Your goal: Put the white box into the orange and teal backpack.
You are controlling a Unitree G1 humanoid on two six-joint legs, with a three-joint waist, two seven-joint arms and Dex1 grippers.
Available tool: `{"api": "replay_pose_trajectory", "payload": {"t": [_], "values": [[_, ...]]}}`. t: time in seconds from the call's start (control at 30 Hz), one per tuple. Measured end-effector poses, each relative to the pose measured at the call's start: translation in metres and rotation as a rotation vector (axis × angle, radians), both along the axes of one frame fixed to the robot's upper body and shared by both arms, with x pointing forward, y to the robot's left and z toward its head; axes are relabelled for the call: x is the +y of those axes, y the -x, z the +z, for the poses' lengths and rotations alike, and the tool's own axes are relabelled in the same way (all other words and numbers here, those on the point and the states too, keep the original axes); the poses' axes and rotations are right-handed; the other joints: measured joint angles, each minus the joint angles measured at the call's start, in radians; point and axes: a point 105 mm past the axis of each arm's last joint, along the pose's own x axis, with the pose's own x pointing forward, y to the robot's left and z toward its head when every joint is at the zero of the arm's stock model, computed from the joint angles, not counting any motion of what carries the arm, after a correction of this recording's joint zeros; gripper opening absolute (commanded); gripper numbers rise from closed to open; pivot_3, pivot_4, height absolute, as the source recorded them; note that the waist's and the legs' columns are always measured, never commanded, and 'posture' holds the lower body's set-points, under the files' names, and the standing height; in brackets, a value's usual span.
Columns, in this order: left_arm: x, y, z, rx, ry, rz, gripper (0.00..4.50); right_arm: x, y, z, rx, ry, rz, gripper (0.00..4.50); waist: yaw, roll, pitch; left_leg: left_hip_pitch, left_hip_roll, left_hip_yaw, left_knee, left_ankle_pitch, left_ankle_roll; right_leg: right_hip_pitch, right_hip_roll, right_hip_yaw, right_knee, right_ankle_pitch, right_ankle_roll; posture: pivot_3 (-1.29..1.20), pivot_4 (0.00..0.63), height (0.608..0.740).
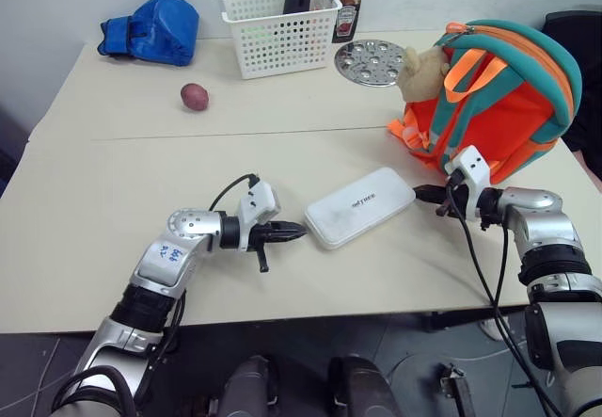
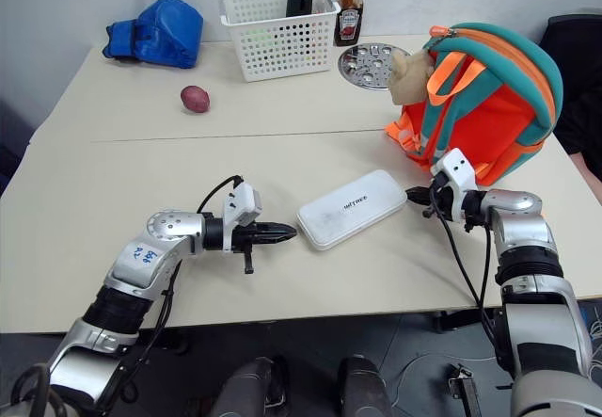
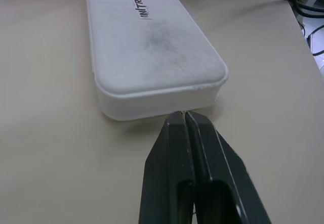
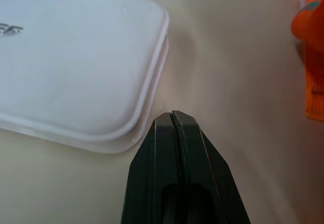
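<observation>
In head views the white box point(image 1: 360, 207), flat, smooth plastic w/ rounded corners, is seen on the table point(image 1: 113, 182) between both clenched, empty grippers, long axis from left gripper point(image 1: 299, 232) to right gripper point(image 1: 419, 191), backpack point(image 1: 508, 97) beyond; in wrist views each tip is met at a short end.

White box point(image 1: 360, 207) flat mid-table, bare tabletop point(image 1: 141, 172) open all round; left gripper point(image 1: 299, 232) tip at one short end, right gripper point(image 1: 419, 192) at other; orange and teal backpack point(image 1: 499, 97) stands close behind right gripper.
</observation>
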Motion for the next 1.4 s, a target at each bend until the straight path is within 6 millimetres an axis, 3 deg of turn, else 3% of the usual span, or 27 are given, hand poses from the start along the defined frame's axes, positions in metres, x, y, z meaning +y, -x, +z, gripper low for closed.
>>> {"api": "replay_pose_trajectory", "payload": {"t": [0.27,0.6,0.77,0.83,0.97,1.1,1.33,1.4], "values": [[0.012,-0.011,-0.015,-0.005,-0.062,0.044,0.06,0.011,0.008,0.001,0.000,-0.002,0.099,0.00,0.000,0.000,0.000,0.001,0.000,-0.001,0.000,0.000,0.000,0.000,-0.001,0.000,0.004,0.000,0.000,0.00,0.150,0.740],[0.041,-0.030,-0.006,-0.054,-0.079,0.146,0.06,0.034,0.053,-0.016,0.090,-0.041,0.257,0.00,0.003,0.000,0.000,0.001,0.000,-0.002,0.002,0.000,0.000,0.000,-0.001,-0.001,0.004,0.000,0.000,0.00,0.150,0.740],[0.052,-0.030,-0.004,-0.060,-0.110,0.155,0.06,0.042,0.060,-0.013,0.086,-0.051,0.279,0.00,-0.001,0.000,0.000,0.001,0.000,-0.002,0.001,0.000,-0.001,0.000,-0.001,-0.001,0.004,0.000,0.000,0.00,0.150,0.740],[0.066,-0.028,-0.005,-0.028,-0.120,0.185,0.06,0.041,0.060,-0.012,0.080,-0.043,0.272,0.00,-0.003,0.000,0.000,0.002,0.000,-0.002,0.000,0.000,-0.001,0.000,-0.001,-0.001,0.005,0.000,0.000,0.00,0.150,0.740],[0.096,-0.021,-0.010,0.141,-0.074,0.280,0.90,0.030,0.055,-0.010,0.064,0.012,0.243,0.00,0.000,-0.001,0.000,0.002,0.000,-0.002,0.001,0.000,-0.001,0.000,-0.001,-0.001,0.005,0.000,0.000,0.00,0.150,0.740],[0.110,-0.011,-0.005,0.295,-0.008,0.289,2.18,0.028,0.047,-0.002,0.027,0.074,0.256,0.00,0.002,-0.001,0.001,0.001,0.000,-0.003,0.001,0.000,-0.001,0.000,-0.001,-0.001,0.005,0.000,0.000,0.00,0.150,0.740],[0.104,-0.004,0.009,0.564,0.130,0.277,4.37,0.030,0.040,-0.010,0.037,0.154,0.308,0.00,0.000,-0.003,0.002,0.001,-0.001,-0.003,0.001,0.000,-0.001,0.000,-0.001,-0.001,0.006,0.000,0.000,0.00,0.150,0.740],[0.098,-0.010,0.013,0.634,0.163,0.294,4.47,0.034,0.039,-0.009,0.025,0.180,0.335,0.00,0.001,-0.003,0.002,0.002,-0.001,-0.003,0.002,0.000,-0.002,0.000,0.000,-0.001,0.007,0.000,0.000,0.00,0.150,0.740]]}}
